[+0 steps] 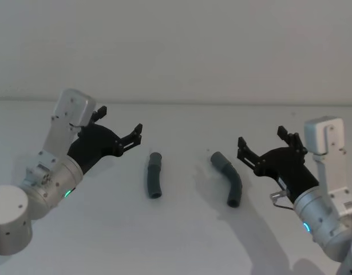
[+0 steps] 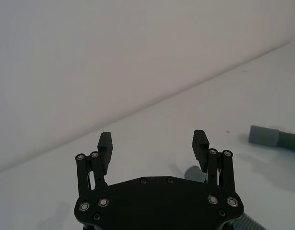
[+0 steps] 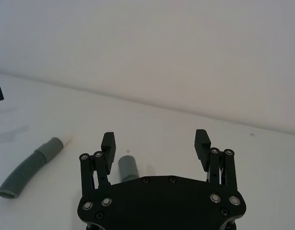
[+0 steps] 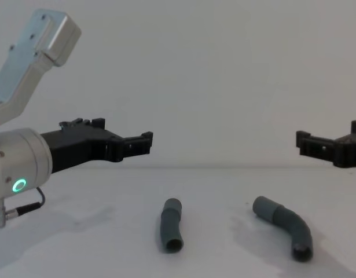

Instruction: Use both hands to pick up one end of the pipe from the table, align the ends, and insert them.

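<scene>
Left tool, right tool: splayed, empty.

Dim, even, diffuse light with soft, pale shadows across the matt white table

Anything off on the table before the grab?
Nothing stands out. The short pipe and bent pipe lie flat and apart on the table and look intact. The left tool and right tool hover open above it.
</scene>
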